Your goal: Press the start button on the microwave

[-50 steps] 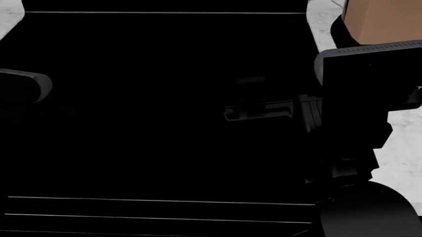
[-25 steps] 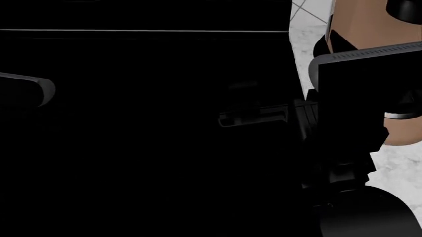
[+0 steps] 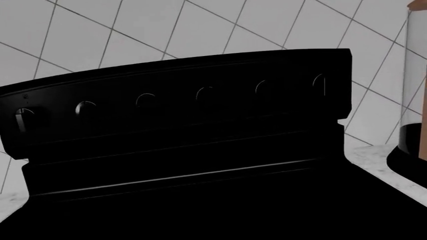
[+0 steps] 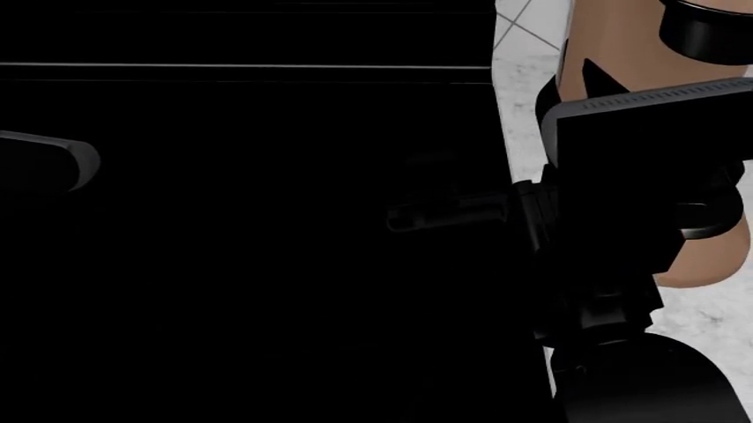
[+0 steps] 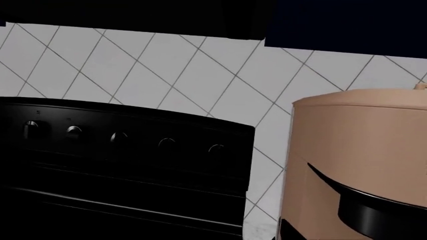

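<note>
A: Item 1, task obj?
B: Stove, not the microwave (image 4: pixel 235 264). Glossy blk box, v. large, fills most of head view, thin pale horiz. line near its far edge. Left wrist view: same box (image 3: pixel 200 150), raised back panel w/ row of round knobs (image 3: pixel 145 100). Right wrist view: box (image 5: pixel 120 170) again, knobs along the panel. Start btn: can't pick it out in any view.

A: Item 2, R end effector?
B: Right gripper (image 4: pixel 453 211), faint dark shape over the blk top, toward its R side. Blk on blk, so can't tell if the fingers are apart or together. No contact w/ anything discernible. Right arm (image 4: pixel 636 176) is a bulky dark mass at the box's R edge.

A: Item 3, L end effector?
B: Only a rounded grey link of the left arm (image 4: pixel 53 163) shows at the L edge of head view. Gripper itself out of frame; its wrist cam shows no fingers.

A: Item 4, surroundings?
B: Coffee machine (image 5: pixel 360 150), tan body w/ blk trim, just beside the box on its R; also in head view (image 4: pixel 612 53) behind the R arm. White tile wall (image 5: pixel 167 65) w/ diagonal grout behind both. Pale marbled counter (image 4: pixel 718 308) under the machine.
</note>
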### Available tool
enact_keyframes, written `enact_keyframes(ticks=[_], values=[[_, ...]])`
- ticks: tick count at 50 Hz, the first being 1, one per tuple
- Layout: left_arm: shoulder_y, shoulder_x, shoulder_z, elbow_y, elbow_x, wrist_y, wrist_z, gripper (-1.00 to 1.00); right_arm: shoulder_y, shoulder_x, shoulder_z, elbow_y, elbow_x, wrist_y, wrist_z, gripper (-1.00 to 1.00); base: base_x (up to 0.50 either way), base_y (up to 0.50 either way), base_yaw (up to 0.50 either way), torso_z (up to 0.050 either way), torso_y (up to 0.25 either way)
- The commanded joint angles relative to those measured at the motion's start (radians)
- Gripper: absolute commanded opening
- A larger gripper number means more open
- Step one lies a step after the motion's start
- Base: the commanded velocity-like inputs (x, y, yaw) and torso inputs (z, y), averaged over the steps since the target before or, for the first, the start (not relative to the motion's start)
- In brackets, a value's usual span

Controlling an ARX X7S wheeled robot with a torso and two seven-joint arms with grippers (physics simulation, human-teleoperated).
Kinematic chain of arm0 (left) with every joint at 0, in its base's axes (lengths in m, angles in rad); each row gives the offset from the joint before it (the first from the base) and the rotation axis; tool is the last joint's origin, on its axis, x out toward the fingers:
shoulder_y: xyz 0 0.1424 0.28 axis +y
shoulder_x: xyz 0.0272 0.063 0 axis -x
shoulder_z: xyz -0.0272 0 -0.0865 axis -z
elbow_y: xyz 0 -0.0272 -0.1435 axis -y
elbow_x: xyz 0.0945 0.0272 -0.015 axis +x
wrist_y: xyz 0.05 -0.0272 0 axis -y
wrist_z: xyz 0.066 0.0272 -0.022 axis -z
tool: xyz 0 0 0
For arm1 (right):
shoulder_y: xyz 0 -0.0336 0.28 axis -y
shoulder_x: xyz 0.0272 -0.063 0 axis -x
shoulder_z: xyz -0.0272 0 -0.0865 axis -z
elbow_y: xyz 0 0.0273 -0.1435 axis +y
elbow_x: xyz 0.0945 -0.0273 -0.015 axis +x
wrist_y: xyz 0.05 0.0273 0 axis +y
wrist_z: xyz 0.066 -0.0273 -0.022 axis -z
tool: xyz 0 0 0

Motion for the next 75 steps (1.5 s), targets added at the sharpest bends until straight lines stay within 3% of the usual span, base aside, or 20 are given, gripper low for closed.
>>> enact_keyframes(ticks=[1,7,15,21,27,31,39,40,57,75], values=[[0.000,-0.003,0.008,-0.001,-0.005,-0.003,-0.004,1.00,-0.009,0.004,-0.005,-0.002,-0.008,0.002,0.024,1.00,0.00,0.00,0.00,0.000,0.000],[0.001,-0.006,0.007,-0.002,-0.007,0.001,-0.006,1.00,0.037,0.019,-0.003,-0.116,-0.001,0.113,0.053,1.00,0.00,0.00,0.00,0.000,0.000],[-0.004,-0.009,0.012,0.001,-0.009,-0.001,-0.009,1.00,0.302,0.036,-0.039,-0.356,0.008,0.464,0.172,1.00,0.00,0.00,0.00,0.000,0.000],[-0.010,-0.012,0.014,-0.012,-0.010,0.009,-0.008,1.00,0.432,0.059,0.059,-0.346,0.306,0.474,0.278,1.00,0.00,0.00,0.00,0.000,0.000],[-0.019,-0.013,0.020,-0.022,-0.012,0.013,-0.008,1.00,0.700,0.213,0.125,-0.144,1.057,0.472,0.852,1.00,0.00,0.00,0.00,0.000,0.000],[-0.024,-0.015,0.023,-0.024,-0.013,0.014,-0.007,1.00,0.826,0.254,0.076,-0.040,1.192,0.455,0.961,1.00,0.00,0.00,0.00,0.000,0.000],[-0.020,-0.020,0.020,-0.012,-0.018,0.006,-0.012,1.00,0.896,0.298,-0.037,0.088,0.972,0.327,0.750,1.00,0.00,0.00,0.00,0.000,0.000],[-0.022,-0.021,0.020,-0.011,-0.018,0.004,-0.013,1.00,0.907,0.295,-0.045,0.114,0.958,0.313,0.729,-1.00,0.00,0.00,0.00,0.000,0.000],[-0.021,-0.021,0.028,-0.013,-0.027,0.007,-0.018,1.00,1.042,0.257,-0.297,0.396,0.665,0.061,0.447,-1.00,0.00,0.00,0.00,0.000,0.000],[-0.029,-0.026,0.046,-0.020,-0.029,0.012,-0.020,1.00,1.091,0.180,-0.437,0.597,0.534,-0.104,0.286,-1.00,0.00,0.00,0.00,0.000,0.000]])
